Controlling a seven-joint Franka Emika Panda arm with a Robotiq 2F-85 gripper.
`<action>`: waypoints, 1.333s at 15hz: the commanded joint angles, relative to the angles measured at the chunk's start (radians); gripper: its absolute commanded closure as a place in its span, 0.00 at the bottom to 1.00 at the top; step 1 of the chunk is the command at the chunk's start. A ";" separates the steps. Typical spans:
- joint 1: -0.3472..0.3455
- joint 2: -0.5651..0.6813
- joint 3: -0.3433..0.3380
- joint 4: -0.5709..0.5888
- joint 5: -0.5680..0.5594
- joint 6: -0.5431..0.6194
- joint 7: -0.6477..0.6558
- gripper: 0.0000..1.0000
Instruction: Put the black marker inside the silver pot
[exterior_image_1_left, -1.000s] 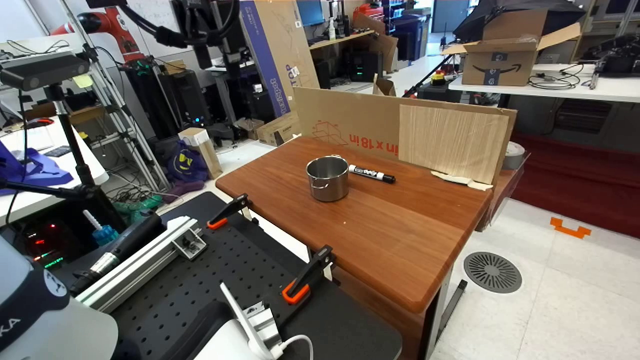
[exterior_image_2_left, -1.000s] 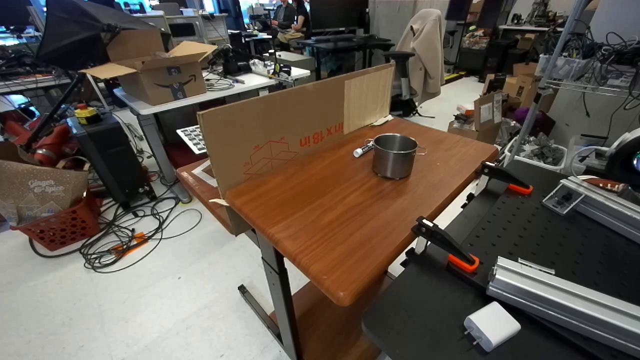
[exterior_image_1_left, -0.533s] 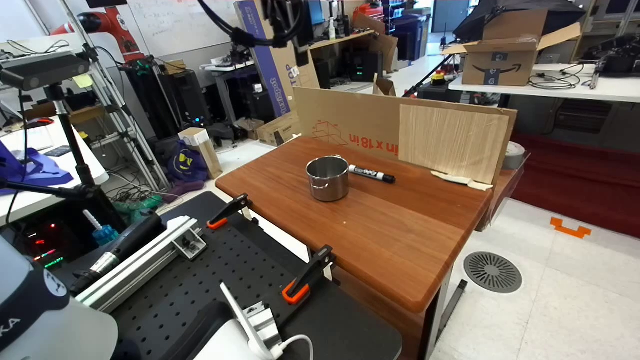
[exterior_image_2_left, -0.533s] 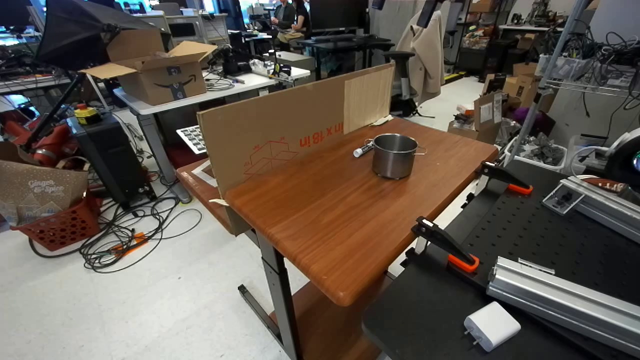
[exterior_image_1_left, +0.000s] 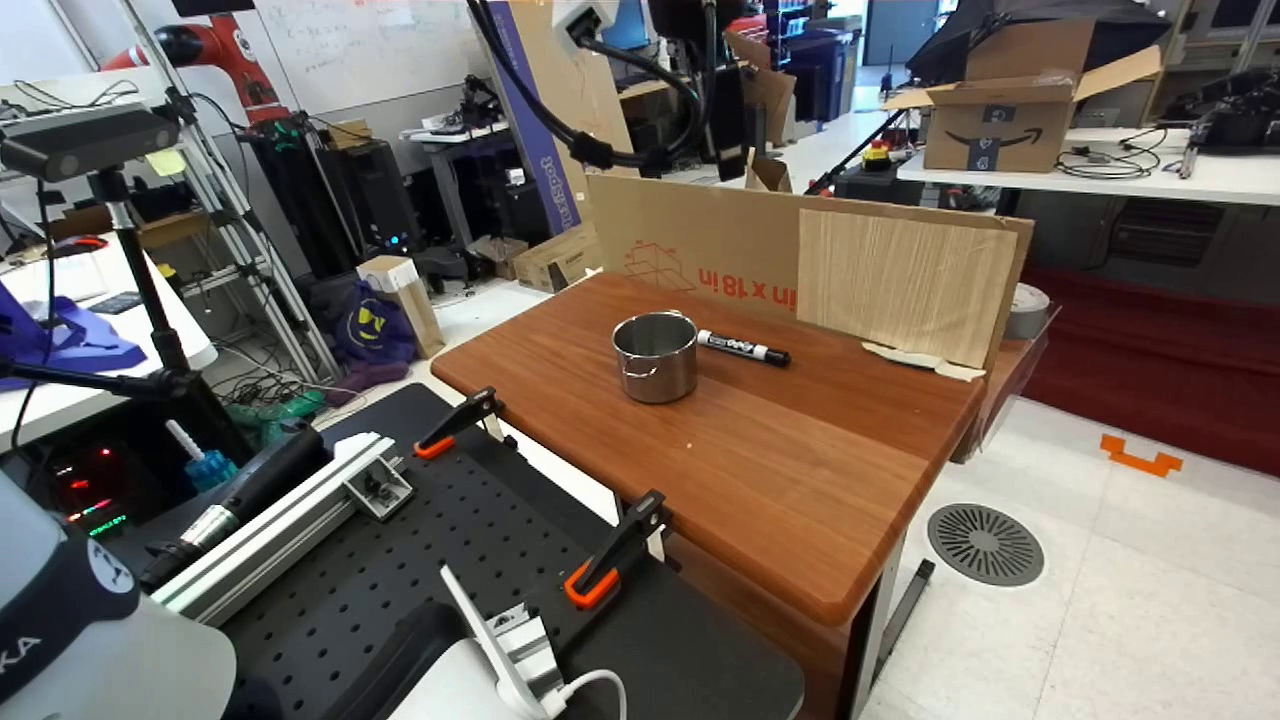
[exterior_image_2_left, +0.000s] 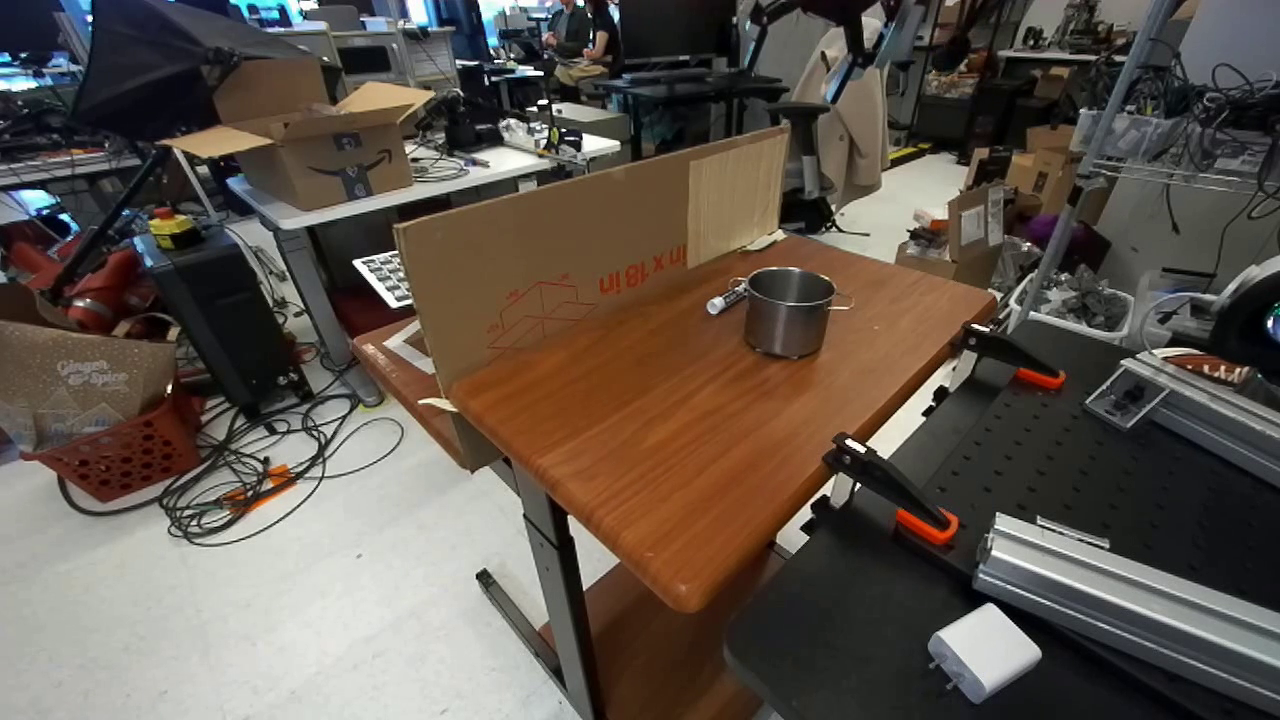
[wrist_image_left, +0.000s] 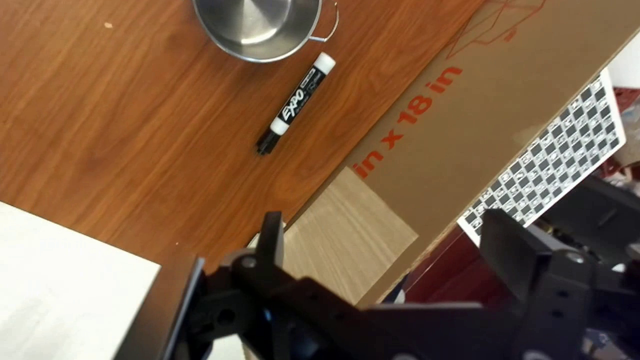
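The spread, empty gripper (wrist_image_left: 384, 220) has swung right in an exterior view, toward the marker (exterior_image_1_left: 744, 347) beside the pot (exterior_image_1_left: 662, 368), so grasping seems next.

Brn tbl (exterior_image_2_left: 640, 420) stands on pale flr (exterior_image_2_left: 250, 630), wht desk (exterior_image_1_left: 1220, 178) beyond.

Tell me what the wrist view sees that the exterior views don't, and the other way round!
Only the wrist view: easy-to-read EXPO letters on the black marker, and the silver pot right down to its inside bottom.

Only the exterior views: among lots of things, an open cardboard box and two black-and-orange clamps.

Both: the marker lying beside the pot on the wooden table, and a cardboard wall with red printing.
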 joint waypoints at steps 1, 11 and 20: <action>-0.019 0.081 -0.013 0.020 -0.050 0.082 0.151 0.00; 0.029 0.361 -0.109 0.186 -0.178 0.048 0.498 0.00; 0.046 0.521 -0.070 0.308 -0.093 0.011 0.620 0.00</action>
